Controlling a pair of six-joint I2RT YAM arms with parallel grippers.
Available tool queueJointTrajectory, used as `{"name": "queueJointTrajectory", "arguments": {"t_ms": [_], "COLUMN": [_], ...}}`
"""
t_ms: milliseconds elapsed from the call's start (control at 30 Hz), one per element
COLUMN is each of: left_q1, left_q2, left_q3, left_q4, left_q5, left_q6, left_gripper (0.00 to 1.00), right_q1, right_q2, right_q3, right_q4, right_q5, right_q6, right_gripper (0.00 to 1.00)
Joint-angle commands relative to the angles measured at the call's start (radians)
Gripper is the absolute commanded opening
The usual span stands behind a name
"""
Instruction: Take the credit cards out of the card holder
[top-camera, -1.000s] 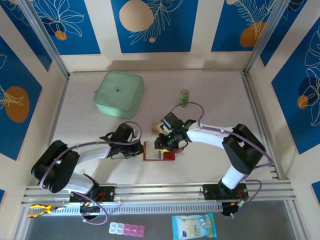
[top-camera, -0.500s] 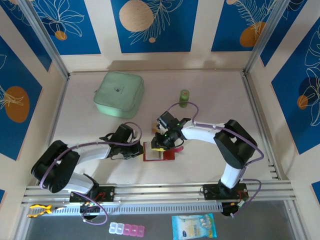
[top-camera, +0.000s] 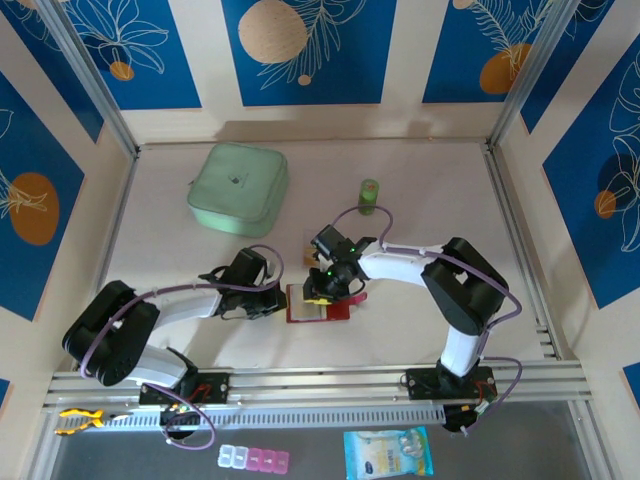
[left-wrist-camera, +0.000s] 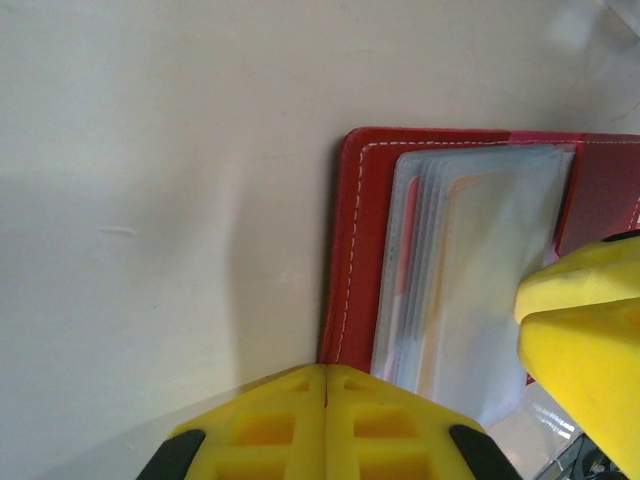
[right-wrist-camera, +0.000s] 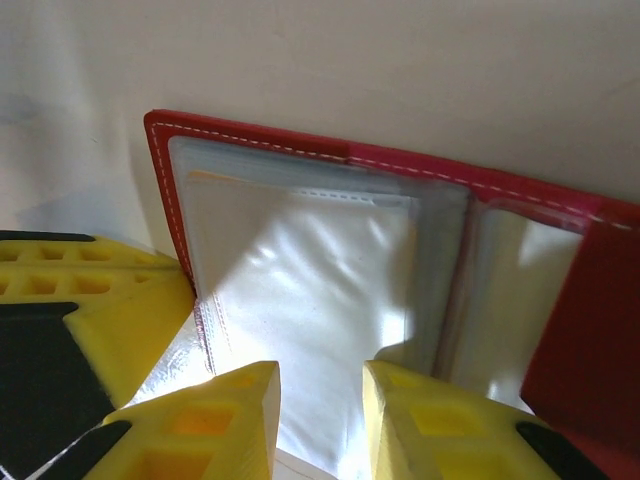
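Item: card holder (top-camera: 318, 305), red, lying open on the table (top-camera: 420, 200) between the two arms; grey inside and clear pockets (right-wrist-camera: 300, 290) were turned up.
Contents: credit cards (left-wrist-camera: 452, 192) were seen as orange edges inside the pockets; one tan card (top-camera: 308, 243) appeared to lie on the table just beyond the holder.
Left gripper (left-wrist-camera: 325, 375): jaws were pressed together, tips at the holder's left edge; whether it was pinned could not be told.
Right gripper (right-wrist-camera: 320, 400): fingers were held a little apart, low over the clear pockets, nothing clamped.
Change: within the last second the right gripper was lowered a little over the holder; the holder was left unmoved.
Meaning: a pocket was judged to be lined up for picking; no card was yet drawn from it.
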Motion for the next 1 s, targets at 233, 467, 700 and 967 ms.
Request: {"name": "queueJointTrajectory", "arguments": {"t_ms": [233, 467, 700, 967], "left_q1": [-0.007, -0.007, -0.007, -0.013], "left_q2": [-0.004, -0.025, -0.054, -0.062], "left_q3": [-0.004, -0.003, 0.017, 0.025], "left_q4": [-0.037, 0.014, 0.034, 0.09], "left_q5": [0.0, 0.02, 0.035, 0.08], "left_q6": [0.0, -0.025, -0.043, -0.079], "left_gripper": [0.03, 0.03, 0.09, 0.2], "right_q1": [0.002, 0.0, -0.004, -0.006], "right_q2": [-0.029, -0.02, -0.02, -0.022], "right_q3": [-0.008, -0.01, -0.021, -0.038], "right_q4": [-0.084, -0.076, -0.064, -0.046], "right_q5": [0.053, 0.051, 0.046, 0.04], "right_q6": [-0.006, -0.006, -0.001, 0.006], "right_gripper": [0.3, 0.3, 0.3, 0.29]}}
